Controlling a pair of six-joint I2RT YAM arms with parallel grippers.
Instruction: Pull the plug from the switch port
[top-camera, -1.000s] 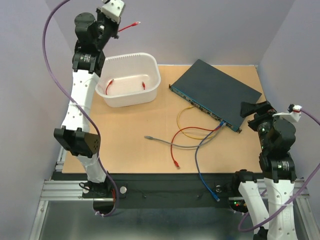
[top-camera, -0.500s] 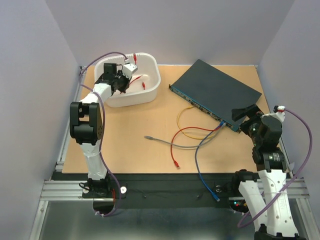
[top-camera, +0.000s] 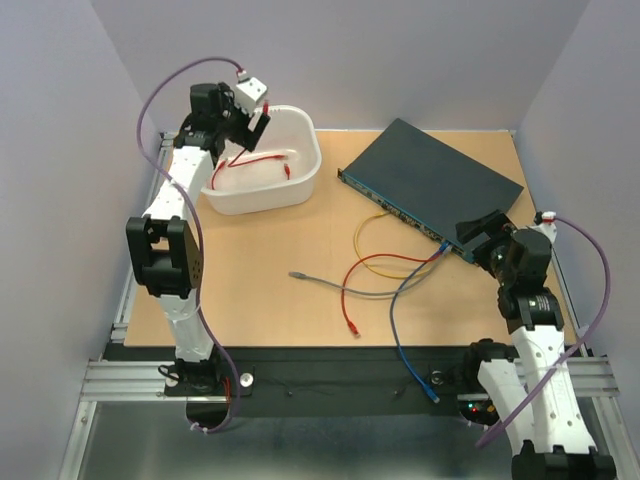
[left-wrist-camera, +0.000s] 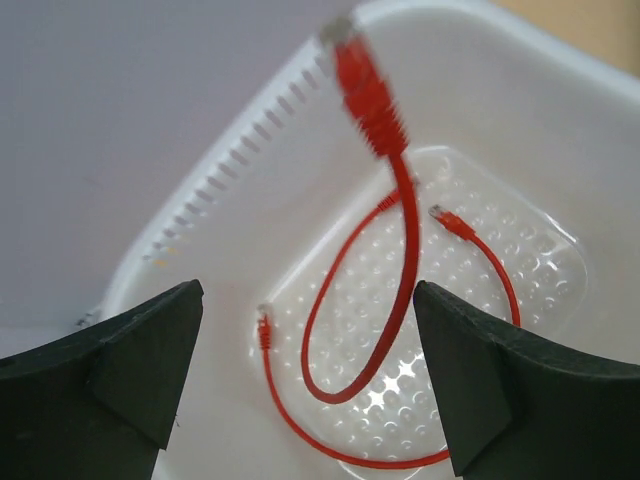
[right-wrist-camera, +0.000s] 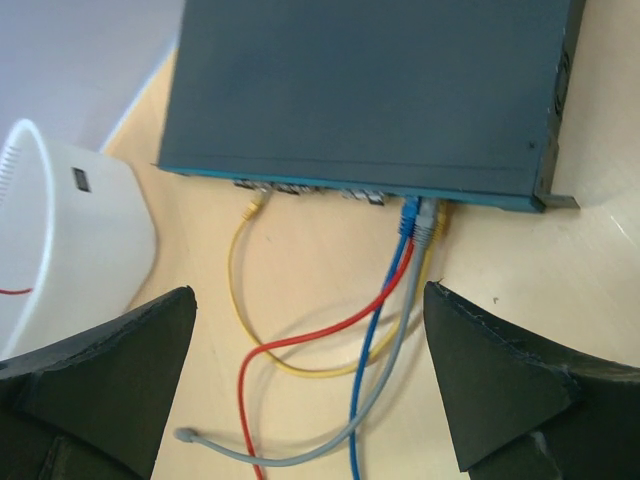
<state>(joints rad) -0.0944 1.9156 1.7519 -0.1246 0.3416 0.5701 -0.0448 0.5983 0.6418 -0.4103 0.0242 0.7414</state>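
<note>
Tally: two red cables (left-wrist-camera: 405, 260) in white tub (left-wrist-camera: 480, 90) beneath gaping left gripper (left-wrist-camera: 307, 292); blue plug (right-wrist-camera: 408, 213), grey plug (right-wrist-camera: 427, 222), yellow plug (right-wrist-camera: 253, 203) still in switch (right-wrist-camera: 370, 80) before gaping right gripper (right-wrist-camera: 308, 292).

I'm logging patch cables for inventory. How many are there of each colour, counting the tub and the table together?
Red cables: 3 (two at the tub, one on the table)
Yellow cable: 1
Grey cable: 1
Blue cable: 1
Total: 6
</note>
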